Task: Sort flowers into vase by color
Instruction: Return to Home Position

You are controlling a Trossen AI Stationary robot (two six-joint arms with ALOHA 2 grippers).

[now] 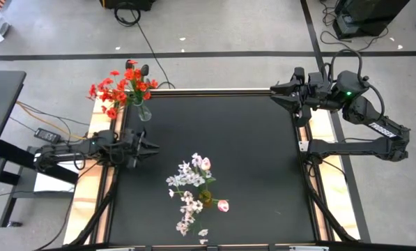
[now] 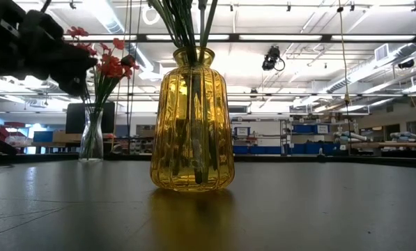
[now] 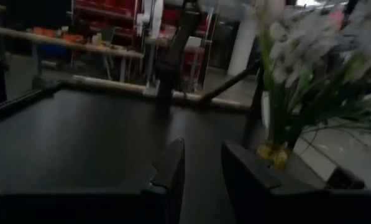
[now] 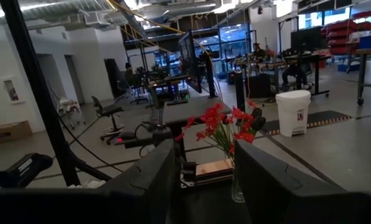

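Red flowers (image 1: 120,87) are held in the clear vase (image 1: 144,111) beside the left tool (image 1: 150,148), white-lilac sprays (image 1: 187,178) and pink tulips (image 1: 223,206) in the amber vase (image 2: 192,118) ahead of it, so sorting is judged done, this and the right tool (image 1: 273,93) empty, fingers apart.

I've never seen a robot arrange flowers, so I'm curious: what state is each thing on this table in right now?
Clear glass vase: upright, holding red flowers.
Amber ribbed glass vase: upright, holding white-lilac sprays and pink tulip buds.
Left gripper: open, empty, at the table's left edge.
Right gripper: open, empty, by a right-hand table corner.
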